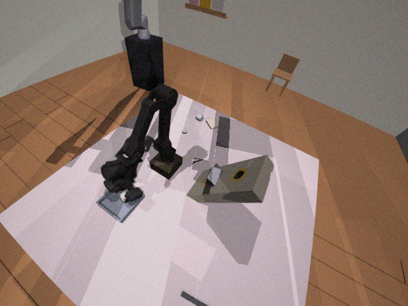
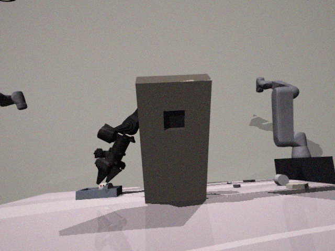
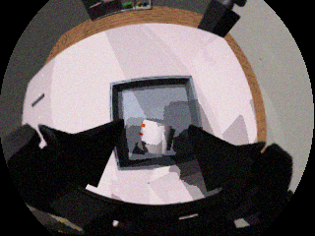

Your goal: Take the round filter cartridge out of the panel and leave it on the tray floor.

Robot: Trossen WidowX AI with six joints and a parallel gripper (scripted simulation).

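The white filter cartridge [image 1: 123,197] [image 2: 101,185] [image 3: 154,133], with red marks, lies inside the blue-grey tray [image 1: 110,211] [image 2: 91,195] [image 3: 143,100]. It appears to rest on its side on the tray floor, with a dark end to the right in the wrist view. My gripper [image 2: 102,182] [image 3: 157,125] is open, with a finger on each side above the cartridge and gaps between in the wrist view. Whether the robot touches the tray is unclear. The service panel [image 1: 254,166] [image 2: 172,162] stands apart, with a dark yellow-ringed opening [image 1: 239,174] in its sloping face.
A pale flap [image 1: 214,174] stands out from the panel face. A white cylinder [image 1: 199,116] [image 2: 281,179] and a beige block [image 1: 211,123] [image 2: 297,185] lie behind the arm base. A grey arm on a black pedestal [image 1: 145,62] stands at the back. A dark bar [image 1: 193,298] lies in front.
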